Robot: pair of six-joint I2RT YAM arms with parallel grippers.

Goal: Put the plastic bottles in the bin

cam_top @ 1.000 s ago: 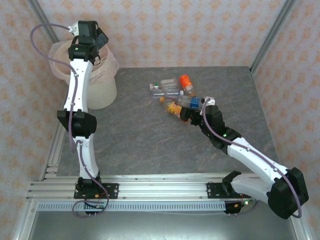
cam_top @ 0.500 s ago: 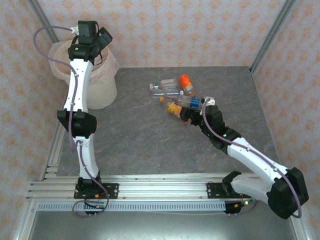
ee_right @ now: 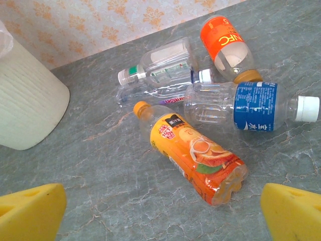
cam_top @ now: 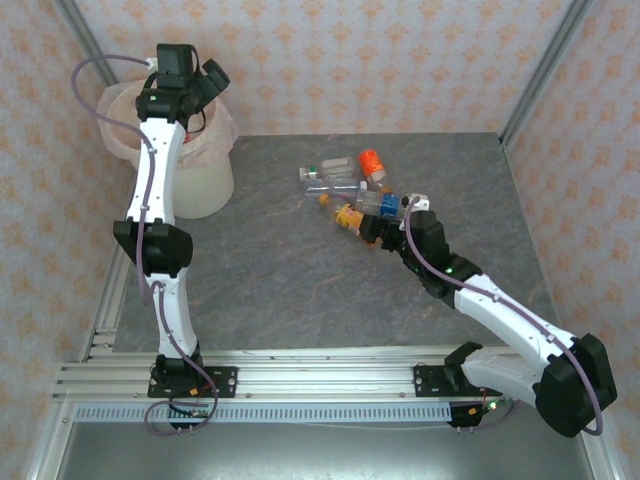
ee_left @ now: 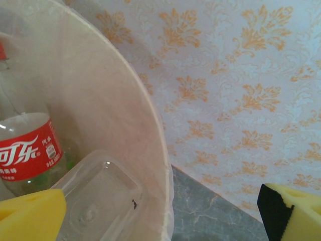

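Several plastic bottles [cam_top: 350, 187] lie in a heap at the middle back of the table. Nearest my right gripper [ee_right: 163, 216] is an orange juice bottle [ee_right: 193, 155], lying just ahead of its open, empty fingers. Behind it lie a blue-labelled bottle [ee_right: 246, 105], an orange-labelled one [ee_right: 225, 45] and a clear green-capped one [ee_right: 160, 63]. The cream bin [cam_top: 200, 180] stands at the back left. My left gripper [cam_top: 207, 85] hangs open and empty over its rim. Inside the bin [ee_left: 100, 110] are a red-labelled bottle [ee_left: 27, 153] and a clear bottle [ee_left: 95, 196].
Patterned walls close the table at the back and both sides, with metal posts in the corners. Bare grey stone surface [cam_top: 280, 280] runs between the bin and the heap and toward the near rail.
The left gripper has shifted a little to the right above the bin. The right arm and the bottles on the table have not moved.
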